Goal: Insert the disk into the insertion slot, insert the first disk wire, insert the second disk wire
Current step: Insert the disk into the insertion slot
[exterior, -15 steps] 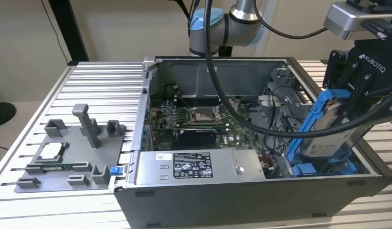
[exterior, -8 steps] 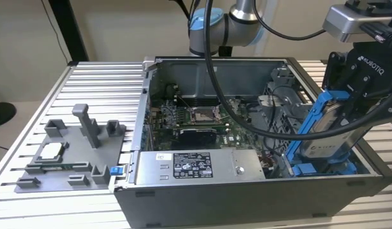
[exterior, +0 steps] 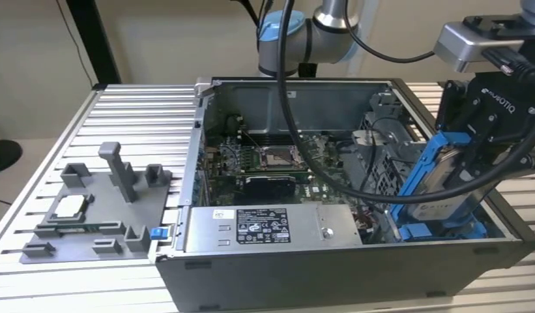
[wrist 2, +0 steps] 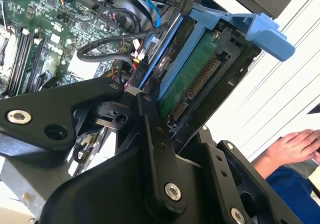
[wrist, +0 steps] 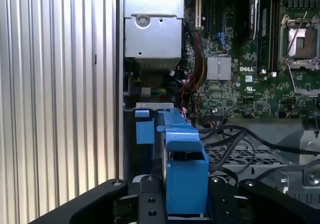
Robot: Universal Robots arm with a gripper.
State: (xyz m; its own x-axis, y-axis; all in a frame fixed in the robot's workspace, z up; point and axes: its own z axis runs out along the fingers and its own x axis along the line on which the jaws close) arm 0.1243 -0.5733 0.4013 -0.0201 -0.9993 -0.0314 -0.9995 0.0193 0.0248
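My gripper (exterior: pixel 474 153) is shut on the disk (exterior: pixel 443 195), a silver-grey drive in bright blue rails. The disk stands on edge and tilted at the right end of the open computer case. Its lower end is down among the blue rails of the insertion slot (exterior: pixel 446 229). The second wrist view shows the disk's green circuit board (wrist 2: pixel 192 74) and a blue rail tab (wrist 2: pixel 260 26) beyond my black fingers (wrist 2: pixel 152 134). In the first wrist view the blue rail (wrist: pixel 185 169) sits between my fingers, above the slot's blue tab (wrist: pixel 145 129). Black cables (wrist: pixel 235 144) lie beside the bay; which are the disk wires I cannot tell.
A grey metal box with a white sticker (exterior: pixel 267 228) lies along the case's front wall, with the motherboard (exterior: pixel 267 163) behind it. A grey fixture tray with pegs (exterior: pixel 85 215) sits on the slatted table (exterior: pixel 137 117) at the exterior view's left. A person's hand (wrist 2: pixel 295 146) rests outside the case.
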